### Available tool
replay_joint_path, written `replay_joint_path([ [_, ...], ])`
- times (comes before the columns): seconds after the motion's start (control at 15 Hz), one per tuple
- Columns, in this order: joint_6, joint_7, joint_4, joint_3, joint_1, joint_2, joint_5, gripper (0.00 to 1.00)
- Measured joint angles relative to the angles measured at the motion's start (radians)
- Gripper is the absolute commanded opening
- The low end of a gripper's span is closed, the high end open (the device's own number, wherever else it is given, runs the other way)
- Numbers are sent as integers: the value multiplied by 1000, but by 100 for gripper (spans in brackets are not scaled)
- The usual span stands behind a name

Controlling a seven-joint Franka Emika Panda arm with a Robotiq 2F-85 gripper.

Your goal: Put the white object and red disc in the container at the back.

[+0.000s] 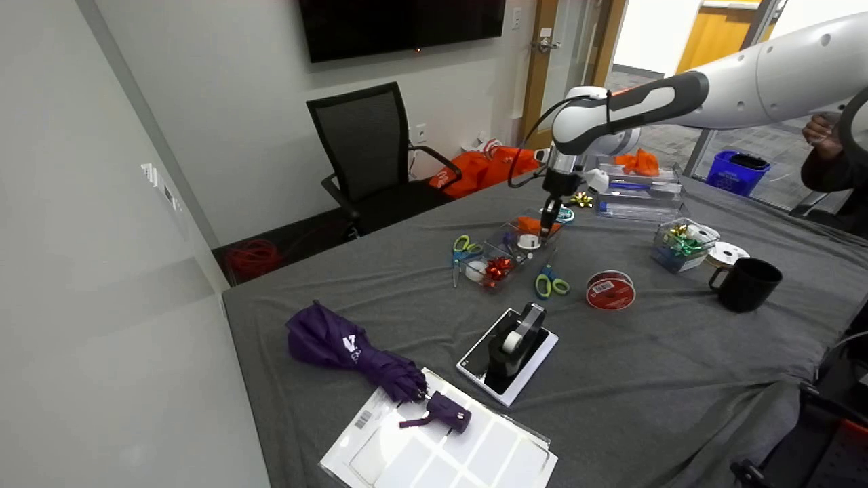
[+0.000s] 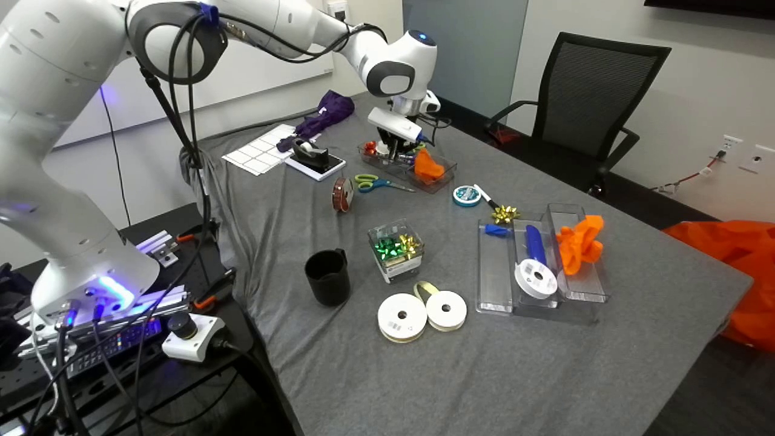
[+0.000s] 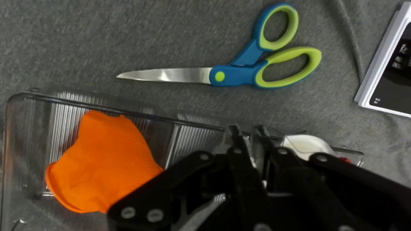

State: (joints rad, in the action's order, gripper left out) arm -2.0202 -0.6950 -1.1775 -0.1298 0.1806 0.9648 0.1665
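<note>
Hand nearest, fingers slightly apart, whether gripping I cannot tell; flat box reads “Re”.

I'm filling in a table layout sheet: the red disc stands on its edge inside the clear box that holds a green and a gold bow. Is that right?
Not quite: the red disc does stand on its edge, but on the grey cloth, outside the clear box that holds a green bow and a gold bow. Both exterior views show this.
</note>
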Motion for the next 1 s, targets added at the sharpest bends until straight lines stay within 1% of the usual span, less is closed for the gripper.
replay_joint_path([
  [0.4,-5,136,6,0,21,7,35,3],
  [0.73,-5,268,54,1,19,50,37,3],
  [0.8,-5,295,71,0,17,61,39,37],
  [0.87,-5,321,89,0,15,74,41,38],
  [1.0,-2,365,121,0,10,96,44,51],
])
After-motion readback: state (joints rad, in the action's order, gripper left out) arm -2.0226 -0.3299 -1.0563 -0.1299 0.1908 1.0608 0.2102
